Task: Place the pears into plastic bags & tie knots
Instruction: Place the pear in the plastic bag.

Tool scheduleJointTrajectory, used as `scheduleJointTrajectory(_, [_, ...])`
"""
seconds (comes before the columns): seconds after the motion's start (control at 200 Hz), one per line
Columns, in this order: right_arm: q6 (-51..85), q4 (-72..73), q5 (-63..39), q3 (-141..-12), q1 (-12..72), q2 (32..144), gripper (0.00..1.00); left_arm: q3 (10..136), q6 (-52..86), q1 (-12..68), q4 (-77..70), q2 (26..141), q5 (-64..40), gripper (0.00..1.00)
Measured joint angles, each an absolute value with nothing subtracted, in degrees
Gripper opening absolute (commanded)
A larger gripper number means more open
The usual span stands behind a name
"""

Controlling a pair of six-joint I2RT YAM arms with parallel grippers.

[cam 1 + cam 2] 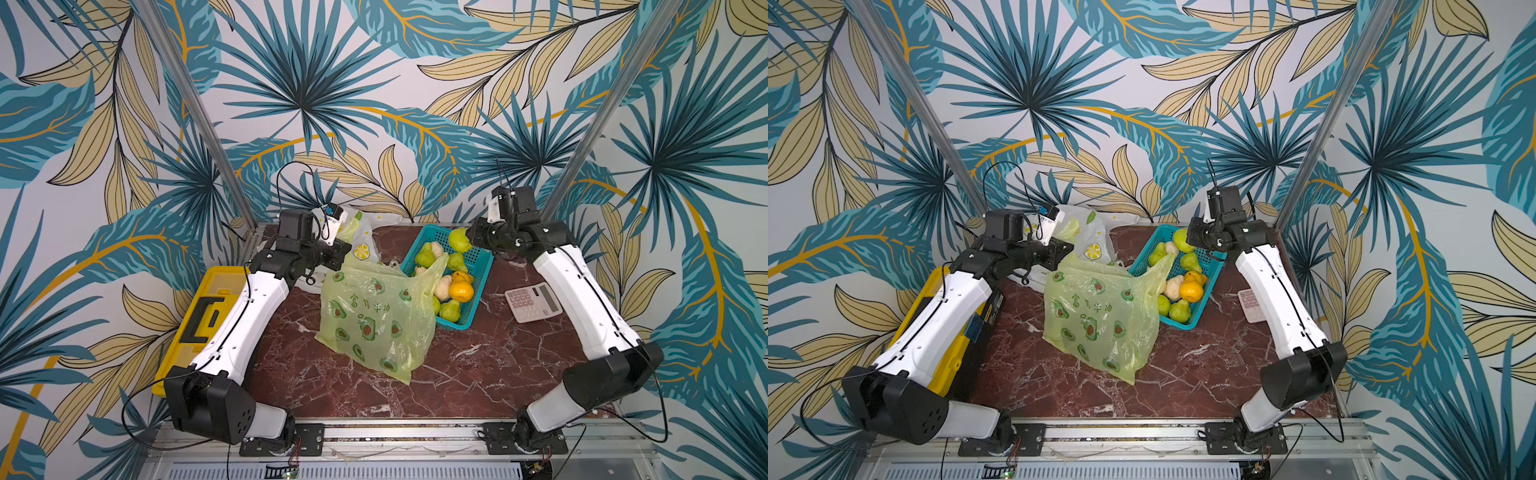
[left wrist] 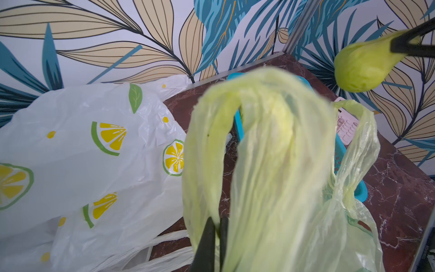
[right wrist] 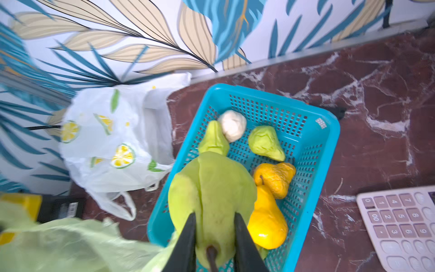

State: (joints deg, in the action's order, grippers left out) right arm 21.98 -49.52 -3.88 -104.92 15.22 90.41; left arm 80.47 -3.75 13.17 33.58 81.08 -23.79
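Marble table's (image 1: 478, 374) basket (image 1: 478, 282) is partly hidden by yellow-green bag (image 1: 370, 320) and held pear (image 1: 458, 240)

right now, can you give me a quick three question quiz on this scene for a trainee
1. True or false: the right end effector holds a green pear.
2. What does the left end effector pinch?
3. Fill in: the calculator lies beside the ___.
Key: 1 true; 2 the yellow-green bag, by its handle; 3 basket.
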Motion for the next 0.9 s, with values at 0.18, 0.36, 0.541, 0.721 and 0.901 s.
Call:
scheduleJointTrajectory(0.18, [21.87,-51.00,-12.71,-108.64,25.45,91.92,0.08,82.46,-4.29,16.93,33.28,83.46,-23.81,0.08])
scheduleJointTrajectory(0.36, [25.21,-49.67,-21.93,-107.74,31.99,97.91,0.08,84.42,-3.44,18.04,31.83,84.86,-23.86,0.09])
scheduleJointTrajectory(0.541, [31.40,-42.48,-27.94,-98.87,32.75,98.78,0.08,84.40,-1.48,18.35,29.52,84.90,-23.86,0.08])
scheduleJointTrajectory(0.721, [34.76,-39.20,-24.03,-95.48,33.82,102.85,0.11,82.78,0.95,18.46,25.10,84.86,-24.73,0.07])
scheduleJointTrajectory(0.901, [35.09,-38.63,-18.22,-95.07,34.79,106.30,0.18,79.70,2.13,18.26,23.29,84.73,-25.19,0.07])
